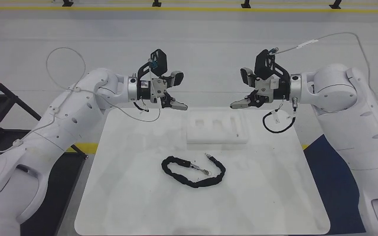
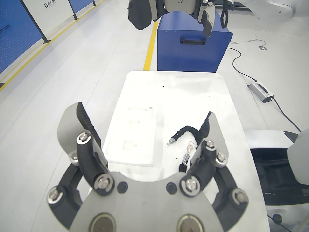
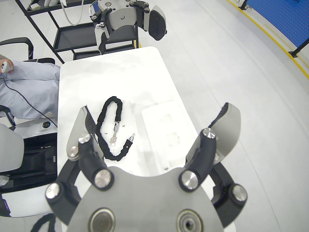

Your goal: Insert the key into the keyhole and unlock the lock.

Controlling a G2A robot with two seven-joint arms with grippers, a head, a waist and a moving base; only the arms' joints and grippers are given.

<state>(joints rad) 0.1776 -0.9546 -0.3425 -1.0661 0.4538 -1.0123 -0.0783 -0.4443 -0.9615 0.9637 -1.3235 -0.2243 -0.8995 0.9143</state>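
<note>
1. Presently both arms sit high over the far edge of the bench [image 1: 130,177], facing each other. Left jaws are apart and empty, and right jaws likewise. This reads as a ready pose that keeps the work in sight.
2. The chain lock [image 1: 193,172] lies in a loose curl mid-bench, in front of the white foam tray [image 1: 217,131] and well apart from both jaws.
3. The key [image 3: 113,141] lies at the end of the metal barrel [image 3: 117,126]; I cannot tell whether it is seated. The pin end [image 3: 131,138] lies free just beside it.
4. Judgement: lying flat, the key head is open to a pinch from above. The barrel likely needs steadying by the other arm, or it will swivel.
</note>
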